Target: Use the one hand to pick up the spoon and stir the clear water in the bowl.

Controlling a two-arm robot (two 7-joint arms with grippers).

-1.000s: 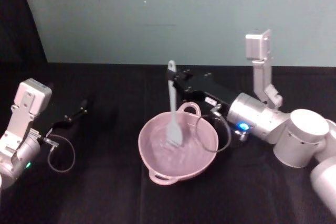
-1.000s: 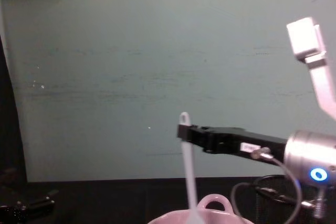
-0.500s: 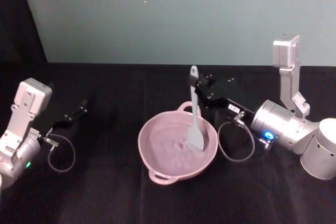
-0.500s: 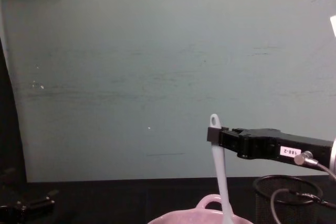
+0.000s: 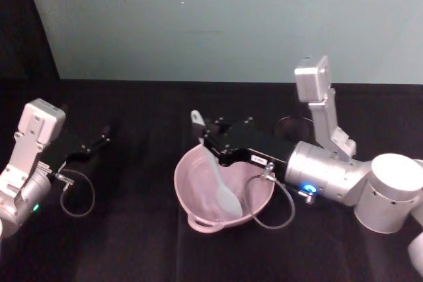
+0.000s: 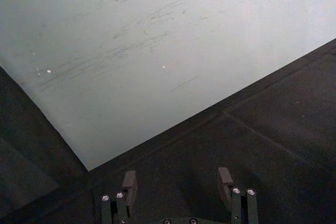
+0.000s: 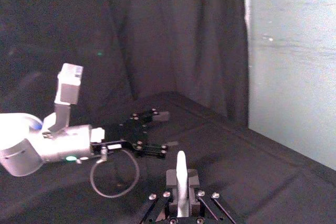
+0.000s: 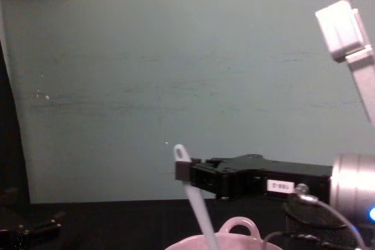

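Looks like the stirring step: the pink bowl point(image 5: 190, 193) sits up front and the spoon point(image 5: 211, 163) leans with its blade down in the water. The right gripper point(image 5: 205, 138) is clamped on the handle over the back rim. Next it needs a gentle sweep without knocking the bowl. There's a white label point(image 8: 280, 186) on that gripper, but I can't read it. The left gripper point(image 6: 177, 174) is parked far left, spread wide and empty.
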